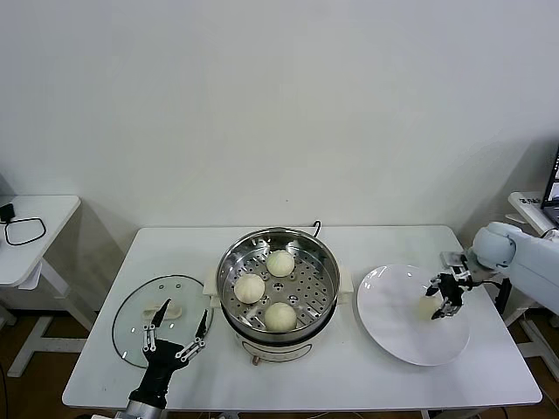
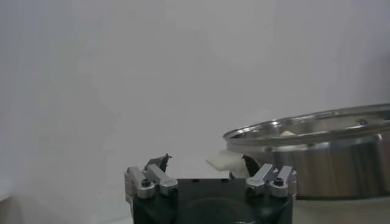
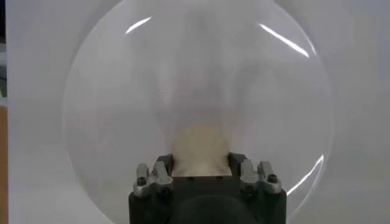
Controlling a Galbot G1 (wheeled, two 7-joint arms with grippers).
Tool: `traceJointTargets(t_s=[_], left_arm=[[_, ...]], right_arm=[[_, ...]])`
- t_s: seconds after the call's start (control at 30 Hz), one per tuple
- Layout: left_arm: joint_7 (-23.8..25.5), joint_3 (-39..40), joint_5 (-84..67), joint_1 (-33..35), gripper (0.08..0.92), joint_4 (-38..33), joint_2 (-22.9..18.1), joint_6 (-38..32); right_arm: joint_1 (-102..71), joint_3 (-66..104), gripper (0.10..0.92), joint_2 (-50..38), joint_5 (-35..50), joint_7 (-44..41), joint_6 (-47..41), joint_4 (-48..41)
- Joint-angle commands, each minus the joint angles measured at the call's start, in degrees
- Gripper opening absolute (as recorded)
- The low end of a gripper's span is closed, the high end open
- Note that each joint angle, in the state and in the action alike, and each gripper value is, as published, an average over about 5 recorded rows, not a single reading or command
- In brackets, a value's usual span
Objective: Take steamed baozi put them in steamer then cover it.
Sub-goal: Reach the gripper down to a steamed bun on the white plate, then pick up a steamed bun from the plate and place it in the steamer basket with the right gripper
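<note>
The steamer [image 1: 229, 262] stands mid-table with three steamed baozi [image 1: 280, 263] on its perforated tray. A fourth baozi [image 1: 428, 306] lies on the white plate [image 1: 393, 327] at the right. My right gripper [image 1: 444, 297] is down on the plate and shut on this baozi, one finger against each side of it [image 3: 200, 146]. The cover [image 1: 131, 327] lies flat on the table left of the steamer, its cream handle [image 1: 166, 311] up. My left gripper [image 1: 182, 316] is open and empty over the cover's near right edge. In the left wrist view [image 2: 206, 161] it faces the room's blank wall, the steamer off to the right.
The white table [image 1: 349, 384] ends just in front of the cover and plate. A small side table [image 1: 44, 209] with a black cable loop stands at the far left. Some equipment shows at the right edge [image 1: 533, 205].
</note>
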Motion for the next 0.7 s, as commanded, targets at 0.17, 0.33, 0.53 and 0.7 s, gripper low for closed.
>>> traceJointTargets(t_s=[0.17,0.33,0.53,0.7], left_arm=[[-0.01,0.34,0.09,-0.59,0.823,0.28,0.55,0.21],[-0.03,0.74,0.18,-0.82,0.823,-0.09,0.62,0.62],[-0.1,1.38,0.34,-0.86,0.823,-0.45,0.45,0.72],[-0.19,1.5,0.33,-0.97,0.823,-0.38,0.47,0.63]], right_arm=[[39.15,-25.05,0.613,6.37,14.85,-11.78,-5.27,16.62],[46.61,-27.33,0.603,13.65,23.77,-9.68,-8.88,23.44],[46.87,-27.24,0.602,19.96,29.56,-4.87,-11.49,28.52],[42.76,-27.26,0.608,22.55,30.0,-1.03,-12.94,29.86]])
